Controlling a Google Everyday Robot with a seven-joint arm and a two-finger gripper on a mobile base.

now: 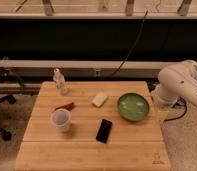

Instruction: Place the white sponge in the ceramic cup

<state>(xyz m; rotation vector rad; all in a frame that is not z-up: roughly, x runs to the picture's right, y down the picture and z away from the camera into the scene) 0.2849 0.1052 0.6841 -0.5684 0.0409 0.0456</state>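
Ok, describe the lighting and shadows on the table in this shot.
Camera view: warm, even light on the wooden table; dark band behind it; the ceramic cup and white sponge cast only faint shadows; soft sheen in the green bowl; the end effector hangs dim beside the table's right edge.

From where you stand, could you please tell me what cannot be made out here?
The gripper, camera view: beside the table's right edge, mostly hidden under the white arm.
That arm: cut off by the picture's right edge.
Reddish item behind the ceramic cup: too small to identify.
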